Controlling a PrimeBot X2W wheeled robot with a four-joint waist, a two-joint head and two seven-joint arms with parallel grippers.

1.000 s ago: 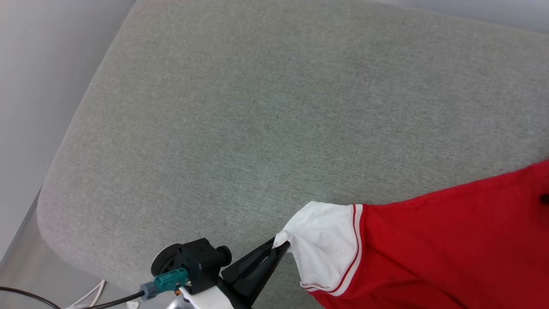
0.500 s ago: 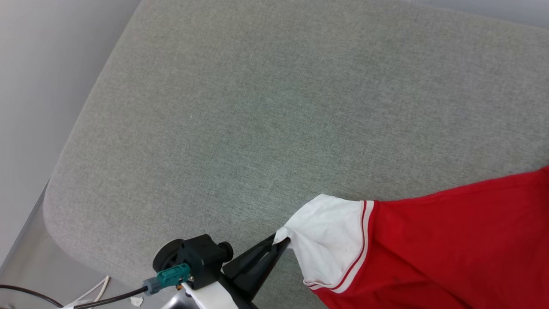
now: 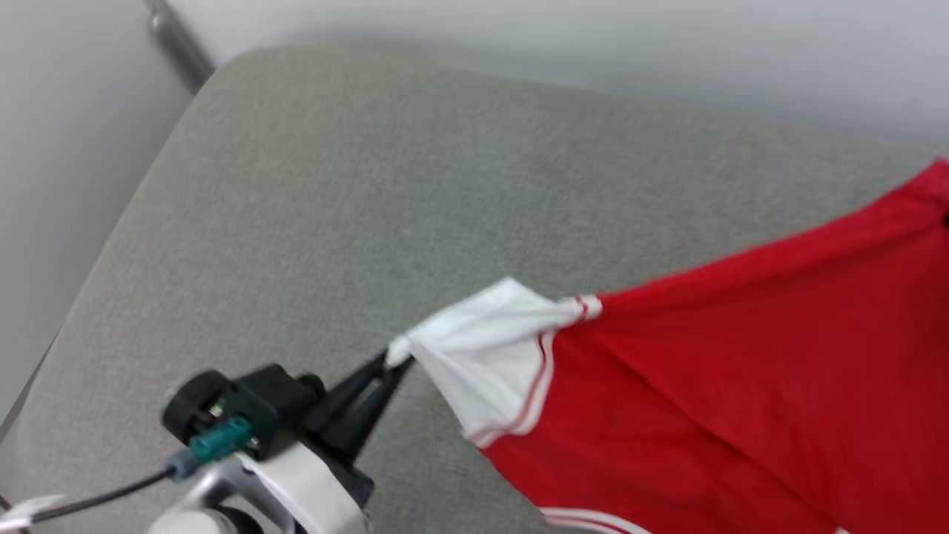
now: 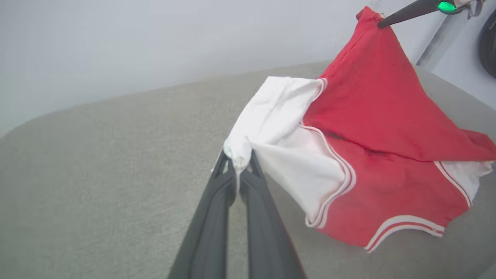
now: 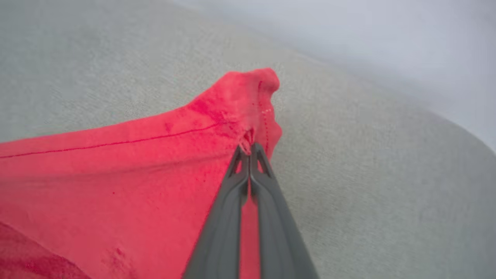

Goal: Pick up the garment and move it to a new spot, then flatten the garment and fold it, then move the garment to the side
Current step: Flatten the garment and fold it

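Note:
The garment (image 3: 726,386) is a bright red shirt with white sleeves and striped trim, held stretched above the grey cushion (image 3: 371,200). My left gripper (image 3: 391,357) is shut on the tip of a white sleeve (image 3: 482,348), seen close in the left wrist view as the left gripper (image 4: 237,161) pinching the sleeve (image 4: 279,128). My right gripper (image 5: 248,147) is shut on a red corner of the garment (image 5: 155,162); its dark fingers (image 4: 403,14) show at the top right of the left wrist view. The lower hem (image 4: 403,228) sags toward the cushion.
The grey cushion (image 5: 387,174) spreads wide under and beyond the shirt, with a rounded left edge. A pale wall (image 3: 519,37) stands behind it, and a grey pole (image 3: 174,41) at the upper left. A dark cable (image 3: 111,493) trails from my left wrist.
The head camera has tilted, so the wall and the cushion's far edge now show. The shirt is lifted higher and drawn tighter between both grippers, and the left gripper sits further left in view.

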